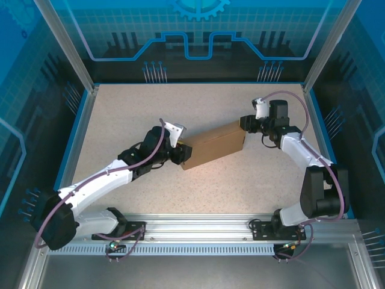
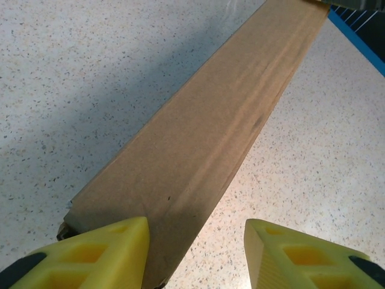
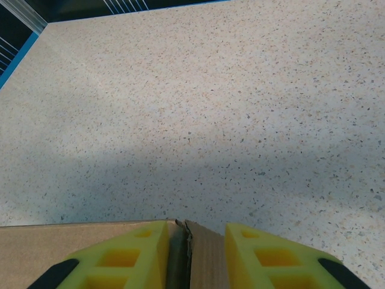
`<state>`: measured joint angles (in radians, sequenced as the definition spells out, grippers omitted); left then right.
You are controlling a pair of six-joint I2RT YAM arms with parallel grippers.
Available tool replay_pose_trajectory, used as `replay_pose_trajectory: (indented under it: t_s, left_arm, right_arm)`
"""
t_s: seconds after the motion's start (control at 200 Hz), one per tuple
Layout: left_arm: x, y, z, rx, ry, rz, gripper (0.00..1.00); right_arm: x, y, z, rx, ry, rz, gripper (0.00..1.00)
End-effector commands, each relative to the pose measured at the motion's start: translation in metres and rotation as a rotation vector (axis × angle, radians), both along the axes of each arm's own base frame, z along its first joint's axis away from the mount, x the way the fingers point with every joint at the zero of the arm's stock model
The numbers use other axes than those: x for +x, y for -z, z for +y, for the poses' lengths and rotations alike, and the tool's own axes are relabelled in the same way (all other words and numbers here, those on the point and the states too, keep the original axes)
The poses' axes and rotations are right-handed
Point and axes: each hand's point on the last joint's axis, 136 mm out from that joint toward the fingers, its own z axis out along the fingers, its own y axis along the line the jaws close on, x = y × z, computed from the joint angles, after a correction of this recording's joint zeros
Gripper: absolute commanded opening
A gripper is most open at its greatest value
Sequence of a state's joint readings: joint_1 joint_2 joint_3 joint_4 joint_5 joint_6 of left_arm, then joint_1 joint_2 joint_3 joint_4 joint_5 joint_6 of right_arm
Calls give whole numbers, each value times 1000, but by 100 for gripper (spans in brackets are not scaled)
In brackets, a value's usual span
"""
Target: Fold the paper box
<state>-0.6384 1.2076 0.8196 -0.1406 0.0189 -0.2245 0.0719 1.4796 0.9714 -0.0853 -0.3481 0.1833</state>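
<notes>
Left jaws apart at end of one paper box [image 1: 213, 146]; right jaws seemingly clamp other end.

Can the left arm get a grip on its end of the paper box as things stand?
Likely yes: the left gripper is open at that end of the paper box, with nothing in between. The right gripper grips the opposite end.
</notes>
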Motion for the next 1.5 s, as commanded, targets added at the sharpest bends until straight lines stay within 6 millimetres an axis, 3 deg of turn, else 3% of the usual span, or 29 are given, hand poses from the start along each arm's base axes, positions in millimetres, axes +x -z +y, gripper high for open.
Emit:
replay_pose_trajectory:
  t_s: [0.0, 0.105, 0.2, 0.315, 0.49, 0.575, 0.775, 0.895, 1.026, 1.246, 1.496]
  left_arm:
    - [-25, 52, 10, 27, -12, 200, 46]
    - [-28, 59, 2, -12, 0, 241, 46]
    - [-23, 51, -2, -22, 8, 210, 45]
    - [-12, 24, -2, -15, 19, 102, 50]
    - [13, -34, -4, -30, 6, -110, 61]
    - [26, -45, -8, -2, 9, -181, 68]
    - [58, -29, -30, 138, 90, -201, 79]
    - [59, -17, -50, 170, 212, -158, 87]
    - [56, -8, -66, 164, 306, -114, 89]
    - [67, 13, -72, 238, 341, -86, 87]
    - [56, 25, -82, 252, 455, -53, 72]
  right_arm:
    - [-31, 61, -6, -74, 11, 236, 30]
    - [-30, 63, -3, -73, 6, 238, 30]
    - [-30, 62, -3, -76, 4, 238, 30]
    - [-30, 58, -3, -79, 6, 228, 30]
    - [-28, 49, 1, -72, 5, 204, 32]
    - [-27, 46, 2, -74, 3, 199, 32]
    - [-23, 41, 7, -69, -6, 187, 34]
    - [-23, 41, 6, -77, -8, 186, 35]
    - [-23, 43, 5, -84, -6, 190, 36]
    - [-23, 45, 8, -73, -13, 194, 36]
    - [-21, 43, 8, -73, -13, 189, 37]
